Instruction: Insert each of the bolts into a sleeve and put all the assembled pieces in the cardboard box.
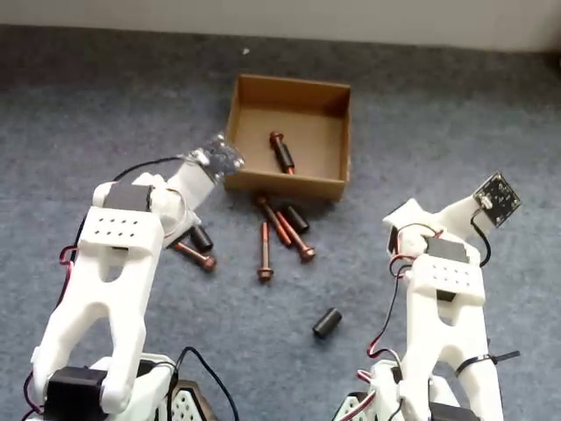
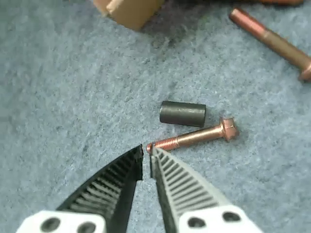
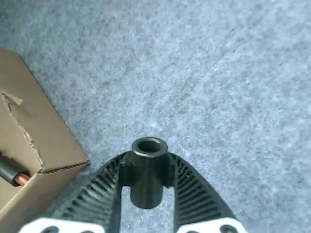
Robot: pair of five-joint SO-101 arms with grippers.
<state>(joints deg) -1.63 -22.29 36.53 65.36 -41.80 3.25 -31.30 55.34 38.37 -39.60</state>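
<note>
Currently, as I judge it, the step in hand is mating a bolt with a sleeve: one piece is boxed and the rest lie loose.

High view. The cardboard box (image 1: 280, 184) stands on the grey carpet (image 1: 105, 96), with one assembled piece (image 1: 280, 152) inside. Just in front of the box are three loose bolts (image 1: 265, 250), with a sleeve among them (image 1: 294, 217). A lone sleeve (image 1: 327, 322) lies farther from the box. Off the box's corner, by the left arm, are a fourth bolt (image 1: 193, 254) and a near sleeve (image 1: 202, 238).

Left wrist view. The left claw (image 2: 146, 150) is narrow, jaws almost together, tips at the fourth bolt's threaded end. They do not pinch it. The near sleeve lies just beside that bolt, on its box side.

Right wrist view. The right claw (image 3: 146, 165) is clamped on a held sleeve (image 3: 146, 191), bore up toward the camera, just outside the box wall.

Next move, my estimate: get a firm hold on the fourth bolt's shank, then bring its threaded end square to the held sleeve's bore. The fit looks close.

Markings: I can read none on the box, bolts or sleeves.
</note>
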